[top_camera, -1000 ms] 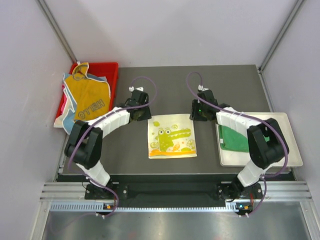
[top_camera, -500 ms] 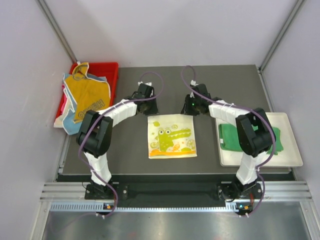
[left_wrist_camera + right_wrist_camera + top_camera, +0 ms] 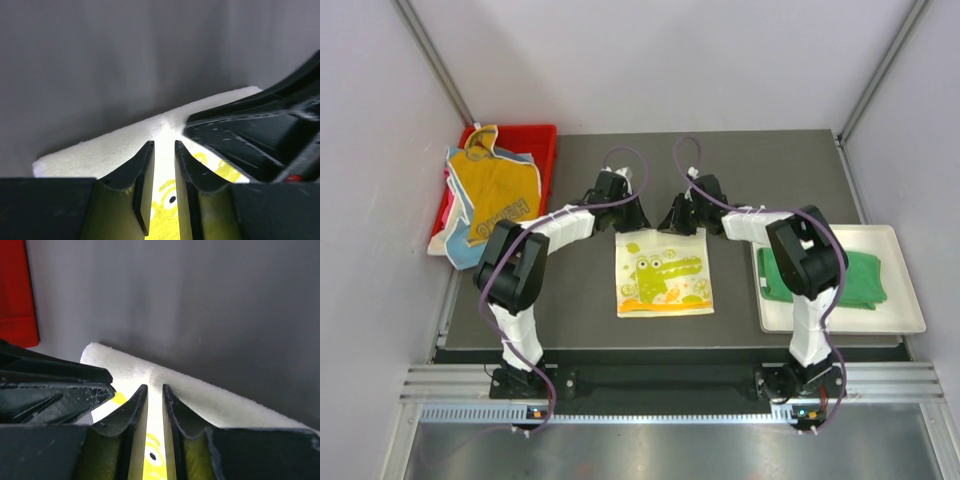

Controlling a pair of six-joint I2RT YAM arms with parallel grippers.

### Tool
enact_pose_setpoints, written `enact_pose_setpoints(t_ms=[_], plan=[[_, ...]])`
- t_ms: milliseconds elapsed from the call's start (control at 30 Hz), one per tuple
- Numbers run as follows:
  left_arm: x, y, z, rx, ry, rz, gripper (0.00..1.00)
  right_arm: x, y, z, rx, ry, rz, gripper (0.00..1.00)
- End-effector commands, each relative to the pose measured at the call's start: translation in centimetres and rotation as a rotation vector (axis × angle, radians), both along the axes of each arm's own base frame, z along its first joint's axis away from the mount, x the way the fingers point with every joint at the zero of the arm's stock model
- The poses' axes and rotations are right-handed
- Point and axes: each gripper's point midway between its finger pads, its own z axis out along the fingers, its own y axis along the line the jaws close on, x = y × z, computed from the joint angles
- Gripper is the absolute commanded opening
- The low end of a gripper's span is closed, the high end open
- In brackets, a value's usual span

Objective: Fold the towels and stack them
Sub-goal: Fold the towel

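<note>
Fingers [image 3: 142,172] low on the far edge of the yellow towel [image 3: 665,275]

On the left gripper [image 3: 164,146] they stand almost together, with only a thin slit and cloth showing in it. The right gripper [image 3: 155,388] looks the same. Whether they already pinch, I cannot tell. The yellow towel lies flat in the middle of the table [image 3: 770,170], with the grippers close together near the middle of its far edge. A green towel [image 3: 850,275] lies on the white tray [image 3: 905,320] at 3 o'clock.

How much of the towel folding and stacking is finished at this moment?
Done: one green towel looks folded on the white tray. In hand: the left gripper and right gripper sit nearly closed on the far edge of the flat crocodile towel; a firm grip is not clear. Remaining: folding it, plus the HELLO towel and others at the red bin.
</note>
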Motion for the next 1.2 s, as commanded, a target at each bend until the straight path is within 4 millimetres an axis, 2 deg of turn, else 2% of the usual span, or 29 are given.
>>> enact_pose_setpoints(t_ms=[0,200,467,600,833,967,1167], plan=[[0.9,-1.2,-0.3,-0.061,-0.021,-0.020,0.27,0.7,2.0,0.6,0.087,-0.023,0.014,0.18],[1.0,-0.4,-2.8,-0.001,0.015,0.005,0.26,0.9,1.5,-1.1,0.040,0.005,0.000,0.17],[1.3,2.6,-5.1,0.135,0.053,0.092,0.22,1.2,-0.1,-1.3,0.015,-0.004,-0.025,0.16],[1.3,3.8,-5.3,0.152,0.060,0.119,0.22,1.2,-1.7,-1.1,-0.006,-0.013,-0.032,0.16],[1.0,5.2,-5.2,0.190,0.057,0.129,0.22,0.8,-5.9,-0.9,-0.057,-0.023,-0.069,0.16],[0.8,6.1,-5.2,0.209,0.059,0.139,0.21,0.9,-8.5,-0.2,-0.080,-0.039,-0.096,0.16],[0.7,7.7,-4.9,0.237,0.052,0.146,0.22,0.9,-10.4,0.1,-0.124,-0.051,-0.110,0.17]])
